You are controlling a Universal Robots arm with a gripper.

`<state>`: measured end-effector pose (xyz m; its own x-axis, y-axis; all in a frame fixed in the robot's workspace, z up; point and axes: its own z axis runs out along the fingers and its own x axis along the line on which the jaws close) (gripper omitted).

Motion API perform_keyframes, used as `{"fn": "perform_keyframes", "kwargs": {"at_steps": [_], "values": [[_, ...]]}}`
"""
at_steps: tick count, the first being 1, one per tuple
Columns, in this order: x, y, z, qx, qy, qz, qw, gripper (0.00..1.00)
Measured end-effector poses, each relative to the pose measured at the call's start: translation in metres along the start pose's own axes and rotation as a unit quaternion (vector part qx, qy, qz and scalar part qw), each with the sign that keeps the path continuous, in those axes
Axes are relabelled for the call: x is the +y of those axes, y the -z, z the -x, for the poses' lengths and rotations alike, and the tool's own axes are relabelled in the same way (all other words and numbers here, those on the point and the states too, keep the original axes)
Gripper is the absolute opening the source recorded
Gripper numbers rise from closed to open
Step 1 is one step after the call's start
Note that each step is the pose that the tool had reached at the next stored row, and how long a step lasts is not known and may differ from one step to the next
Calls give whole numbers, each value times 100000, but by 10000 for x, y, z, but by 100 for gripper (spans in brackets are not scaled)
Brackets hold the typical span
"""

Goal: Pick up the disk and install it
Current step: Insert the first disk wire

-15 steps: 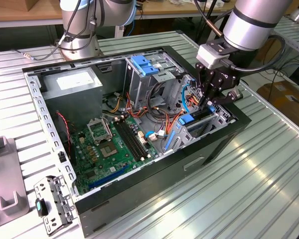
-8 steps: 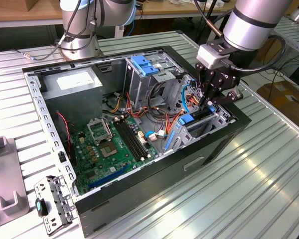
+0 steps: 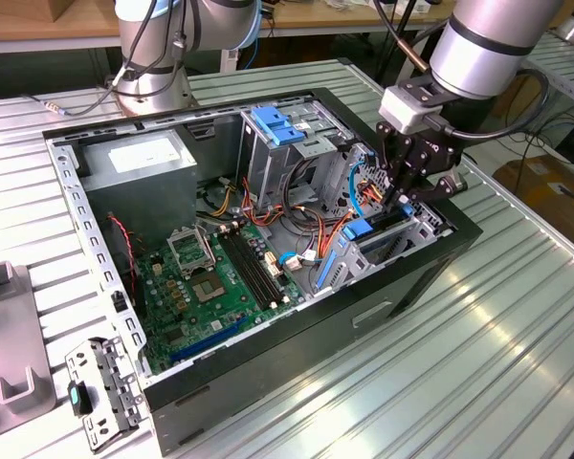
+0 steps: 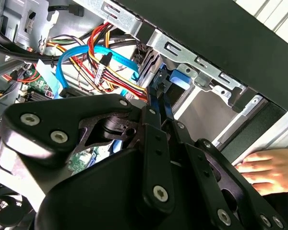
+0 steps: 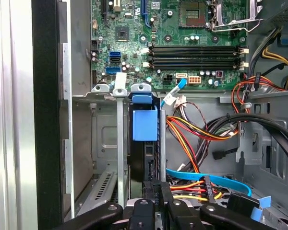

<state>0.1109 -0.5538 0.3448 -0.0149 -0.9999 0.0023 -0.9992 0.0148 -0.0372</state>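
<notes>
Gripper (image 3: 413, 186) at the exterior view's right, down over the open computer case (image 3: 430, 277), fingers closed on the disk (image 5: 145, 125), which stands on edge inside the metal drive bay (image 5: 119, 143), centre of the first wrist view.

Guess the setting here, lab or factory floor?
Likely a robotics lab bench. An open desktop PC case lies on a slatted aluminium table, a second robot arm is mounted behind it, and wooden desks and a cardboard box stand around.
</notes>
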Motion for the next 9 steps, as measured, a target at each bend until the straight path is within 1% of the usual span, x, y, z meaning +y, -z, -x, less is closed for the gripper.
{"fn": "perform_keyframes", "kwargs": {"at_steps": [3,7,9], "values": [[-1,0,0,-1,2,0,100000,17],[-2,28,0,-6,1,-1,100000,17],[-2,30,0,-12,3,-1,100000,17]]}}
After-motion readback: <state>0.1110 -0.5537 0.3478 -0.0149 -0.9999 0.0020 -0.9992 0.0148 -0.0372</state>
